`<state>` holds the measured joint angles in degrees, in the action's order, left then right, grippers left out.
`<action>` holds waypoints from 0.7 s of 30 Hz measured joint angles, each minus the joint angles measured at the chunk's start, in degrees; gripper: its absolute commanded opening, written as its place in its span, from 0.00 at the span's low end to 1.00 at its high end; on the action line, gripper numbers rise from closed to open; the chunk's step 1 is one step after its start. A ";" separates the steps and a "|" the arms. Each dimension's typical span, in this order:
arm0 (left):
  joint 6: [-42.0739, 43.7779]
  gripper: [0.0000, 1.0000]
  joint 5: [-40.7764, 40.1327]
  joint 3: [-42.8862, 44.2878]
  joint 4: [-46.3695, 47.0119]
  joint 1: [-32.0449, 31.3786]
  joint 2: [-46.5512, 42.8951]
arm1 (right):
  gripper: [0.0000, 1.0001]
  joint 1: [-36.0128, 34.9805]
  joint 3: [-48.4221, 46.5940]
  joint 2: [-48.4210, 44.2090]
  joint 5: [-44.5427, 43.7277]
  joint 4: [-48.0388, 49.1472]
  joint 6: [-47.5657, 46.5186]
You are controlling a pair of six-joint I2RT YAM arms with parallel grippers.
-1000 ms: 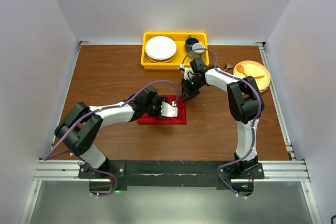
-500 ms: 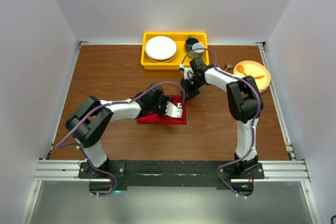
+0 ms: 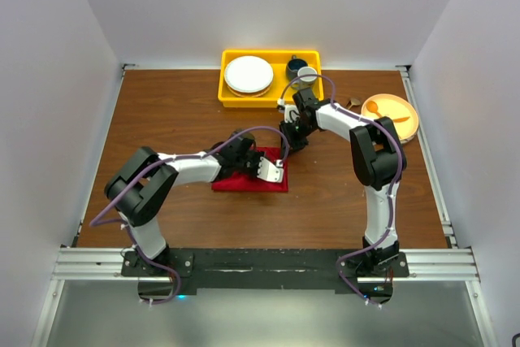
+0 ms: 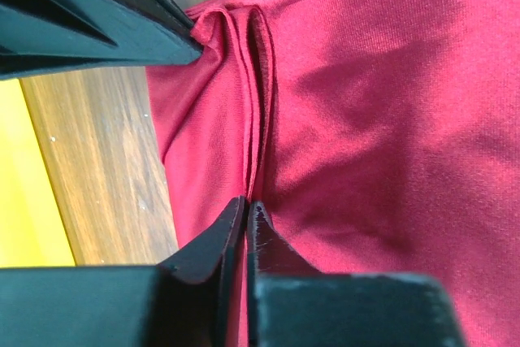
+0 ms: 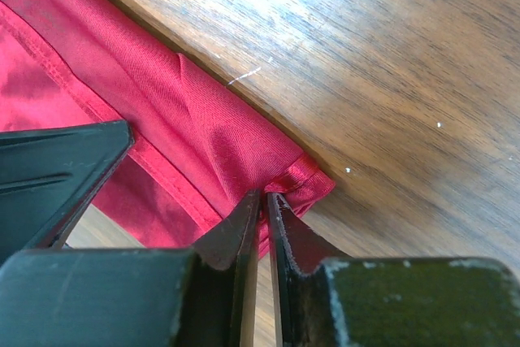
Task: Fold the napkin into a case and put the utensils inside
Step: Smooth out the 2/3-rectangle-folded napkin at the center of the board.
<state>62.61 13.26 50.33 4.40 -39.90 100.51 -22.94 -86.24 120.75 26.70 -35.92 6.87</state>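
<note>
The left jaws are clenched on a raised pleat of the napkin [image 4: 390,119], and its doubled hem runs straight away from their tips. The right jaws pinch the cloth's very corner, with a small rolled tab of hem poking out just past the tips. Seen from above, the two pairs of jaws sit near each other along one edge. The rest of the red cloth lies flat on the counter [image 3: 162,119] behind the left jaws. Holding the same edge at two points likely keeps it in place on the counter. The cloth is a squat rectangle, not yet a narrow case, and no cutlery shows beside either pair of jaws, so loading comes later.
</note>
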 measured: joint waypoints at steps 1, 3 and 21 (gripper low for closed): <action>0.04 0.00 0.04 0.26 -0.13 0.02 0.11 | 0.18 0.00 -0.04 0.00 0.00 -0.07 0.04; 0.00 0.00 0.09 0.70 -0.33 0.02 0.28 | 0.24 0.00 -0.31 0.00 -0.02 -0.48 0.15; 0.00 0.00 1.05 1.20 -2.36 0.02 0.98 | 0.57 3.85 0.52 -5.18 4.48 -7.91 1.66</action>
<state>62.61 14.31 51.53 2.04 -39.88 101.49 -19.09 -85.71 115.57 31.18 -43.83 8.54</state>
